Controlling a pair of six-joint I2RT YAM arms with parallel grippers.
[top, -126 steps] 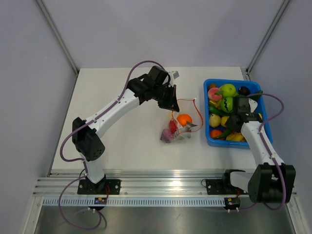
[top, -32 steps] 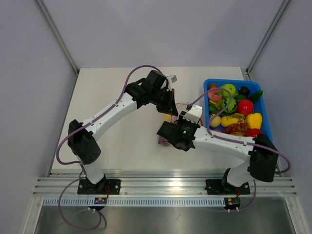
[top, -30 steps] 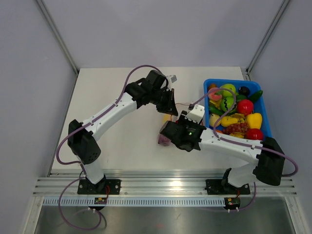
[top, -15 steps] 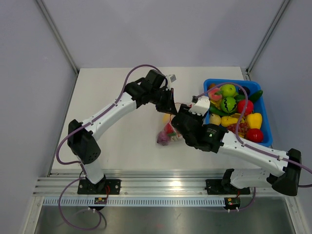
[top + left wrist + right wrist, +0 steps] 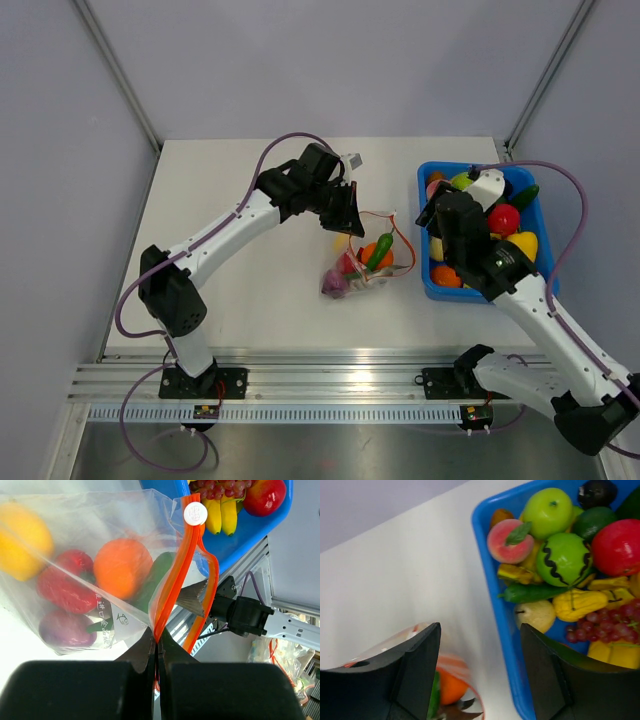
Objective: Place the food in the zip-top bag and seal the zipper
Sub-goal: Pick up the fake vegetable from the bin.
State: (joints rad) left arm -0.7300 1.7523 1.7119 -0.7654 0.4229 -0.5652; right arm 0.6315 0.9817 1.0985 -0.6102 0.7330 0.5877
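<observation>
left tool pinches the zipper, right tool spread above the bin's edge

on the middle of the white desk [image 5: 270, 310] lies the zip-top bag [image 5: 362, 268], clear and floppy, with its mouth end at the left tool [image 5: 156, 647]. the left wrist view shows the food inside it: a purple piece [image 5: 67, 630] at the bottom, a red piece [image 5: 62, 587] above it, a yellow fruit [image 5: 22, 540] at the side, an orange [image 5: 122, 567], and a dark green piece [image 5: 155, 577] touching the orange, close to the mouth.

the fingers of the left tool are pressed together on the zipper [image 5: 175, 570] and pinch the orange-red strip. past the fingers the two sides of the strip go apart, so the mouth stands open. a round white slider [image 5: 195, 513] sits at the far end of the strip.

to the right, the right tool [image 5: 480, 680] hangs above the left wall of the blue bin [image 5: 504, 635]. its fingers are spread wide and nothing is between them.

farther, more food fills the bin: a pear [image 5: 535, 615], a cucumber [image 5: 530, 592], red grapes [image 5: 610, 622], a peach [image 5: 509, 540], a green melon [image 5: 565, 559] with black zigzag lines, a red apple [image 5: 620, 540] and a green apple [image 5: 549, 507].
</observation>
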